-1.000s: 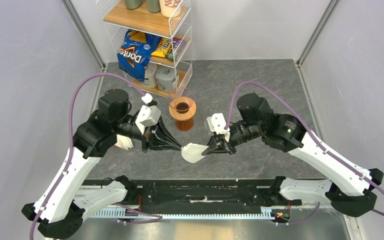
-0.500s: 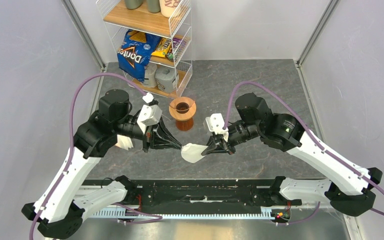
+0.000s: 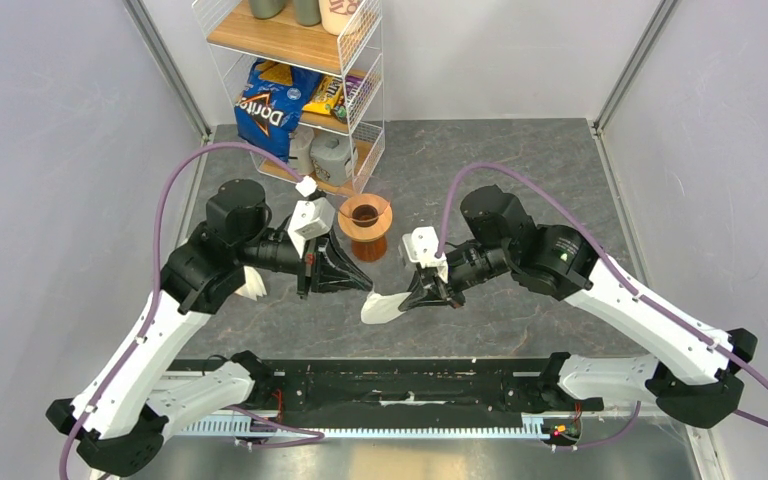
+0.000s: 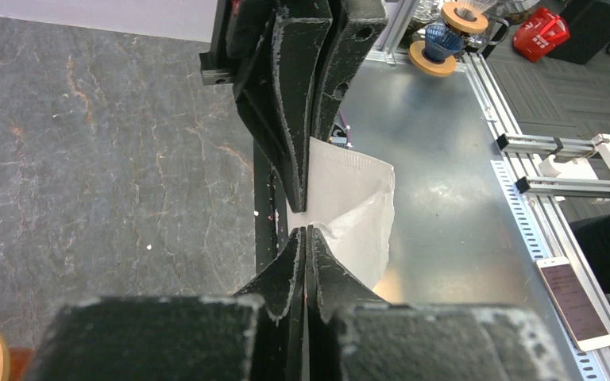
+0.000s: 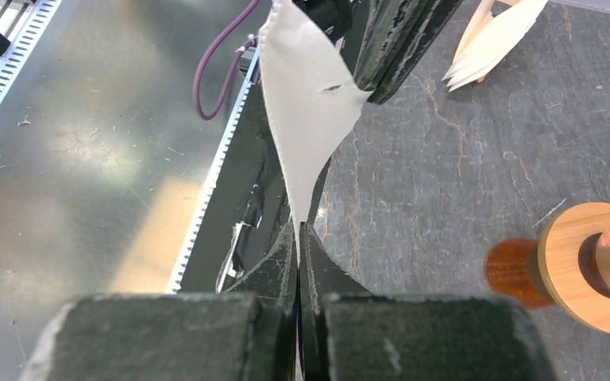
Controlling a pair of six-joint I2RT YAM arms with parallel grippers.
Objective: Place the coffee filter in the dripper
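Observation:
The coffee filter (image 3: 380, 308), a thin white paper fan, hangs above the table, stretched between both grippers. My right gripper (image 3: 410, 298) is shut on its right edge; in the right wrist view the filter (image 5: 306, 119) rises from those shut jaws (image 5: 297, 226). My left gripper (image 3: 365, 284) is shut with its tips at the filter's opposite corner, seemingly pinching it; the left wrist view shows the paper (image 4: 349, 198) right behind the shut tips (image 4: 306, 232). The orange-brown dripper (image 3: 365, 215) stands upright behind the grippers and also shows at the right in the right wrist view (image 5: 572, 266).
A pile of stacked cream filters (image 3: 250, 285) lies under my left arm and shows in the right wrist view (image 5: 496, 36). A wire shelf rack (image 3: 300, 90) with snack bags and jars stands at the back left. The black rail (image 3: 400, 385) runs along the front edge.
My left gripper has moved slightly right. My right gripper has shifted slightly left. The filter now looks slacker between them.

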